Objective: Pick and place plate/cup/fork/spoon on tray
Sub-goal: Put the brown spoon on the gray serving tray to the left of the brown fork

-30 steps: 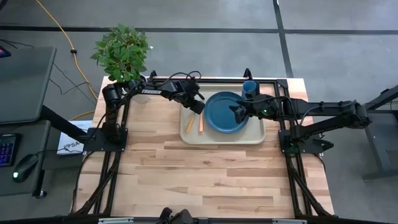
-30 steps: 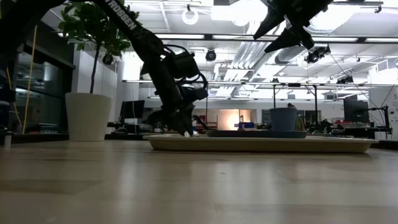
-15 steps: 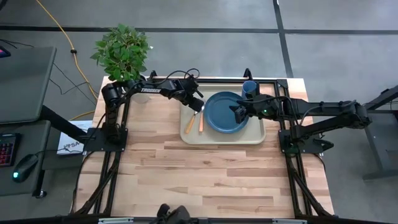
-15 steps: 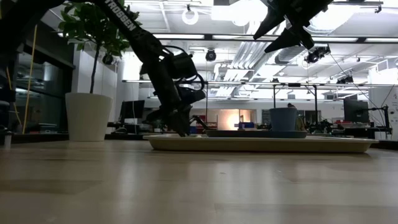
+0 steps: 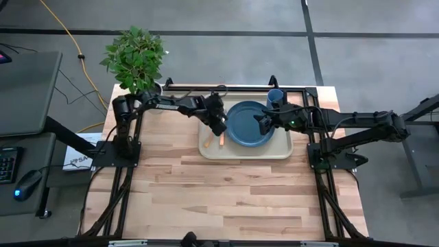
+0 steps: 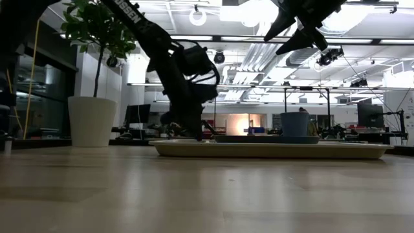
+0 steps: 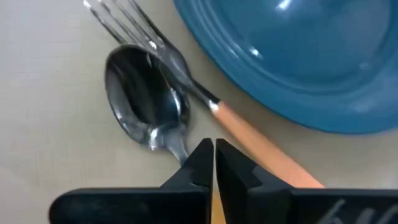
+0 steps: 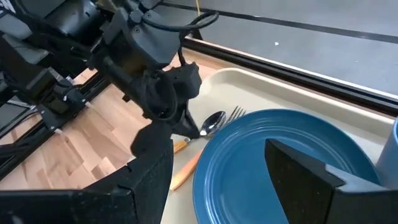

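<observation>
The beige tray [image 5: 245, 154] lies at the table's far side. On it rest the dark blue plate [image 5: 248, 125], the light-blue cup [image 5: 275, 97] upright in its far right corner, and, left of the plate, the fork [image 7: 261, 146] and the spoon [image 7: 146, 102]. The fork's neck lies over the rim of the spoon's bowl. My left gripper [image 7: 213, 155] is shut, tilted down over the spoon's neck. My right gripper [image 5: 263, 125] hangs open above the plate, holding nothing. My left gripper's shut fingertips [image 7: 202, 158] stand right at the spoon's neck [image 7: 177, 146], coming from above at a slant from the table's left. Whether they touch it I cannot tell. The spoon lies flat on the tray.
A potted plant [image 5: 136, 58] stands at the table's far left corner. A black frame rail [image 5: 233, 89] runs along the far edge behind the tray. Bare wood [image 5: 226, 199] fills the table's near half.
My left gripper has moved toward the table's near edge, closer to the plate, over the fork and spoon, and has rolled about its own axis. My right arm has kept still.
</observation>
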Motion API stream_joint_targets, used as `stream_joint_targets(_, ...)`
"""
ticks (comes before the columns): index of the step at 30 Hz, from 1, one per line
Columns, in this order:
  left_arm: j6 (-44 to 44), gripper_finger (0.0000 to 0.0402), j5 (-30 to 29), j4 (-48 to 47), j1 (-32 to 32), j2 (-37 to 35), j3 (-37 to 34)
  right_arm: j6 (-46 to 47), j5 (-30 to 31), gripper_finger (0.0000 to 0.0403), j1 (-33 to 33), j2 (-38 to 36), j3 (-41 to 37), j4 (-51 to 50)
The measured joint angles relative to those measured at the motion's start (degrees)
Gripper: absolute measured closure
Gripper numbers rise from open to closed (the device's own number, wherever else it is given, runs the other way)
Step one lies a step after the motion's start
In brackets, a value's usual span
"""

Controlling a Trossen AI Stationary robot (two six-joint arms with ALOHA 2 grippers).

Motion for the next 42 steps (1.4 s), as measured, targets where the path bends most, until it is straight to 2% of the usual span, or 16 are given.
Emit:
stream_joint_targets(4, -0.8, 0.0401, -1.6, 3.2, -0.3, 0.4, 0.2, 0.2, 0.4, 0.016, 0.0, 0.0, 0.0, 0.0)
stream_joint_targets(11, -1.4, 0.0402, -3.8, 2.5, 1.2, 0.5, 0.2, 1.5, 0.2, 0.016, 0.0, 0.0, 0.0, 0.0)
stream_joint_targets(18, -1.6, 0.0401, -0.9, 2.4, 2.4, 2.6, 0.0, 1.5, 0.2, 0.016, 0.0, 0.0, 0.0, 0.0)
stream_joint_targets(24, -1.7, 0.0401, -0.9, 2.0, 2.5, 3.6, 0.0, 1.5, 0.3, 0.016, 0.0, 0.0, 0.0, 0.0)
stream_joint_targets(33, -7.2, 0.0401, -6.8, -0.4, 3.8, 2.8, 0.0, 1.5, 0.3, 0.016, 0.0, 0.0, 0.0, 0.0)
stream_joint_targets(42, -13.0, 0.0401, -7.0, -1.9, 3.8, 2.7, 0.1, 1.4, 0.8, 0.016, 0.0, 0.0, 0.0, 0.0)
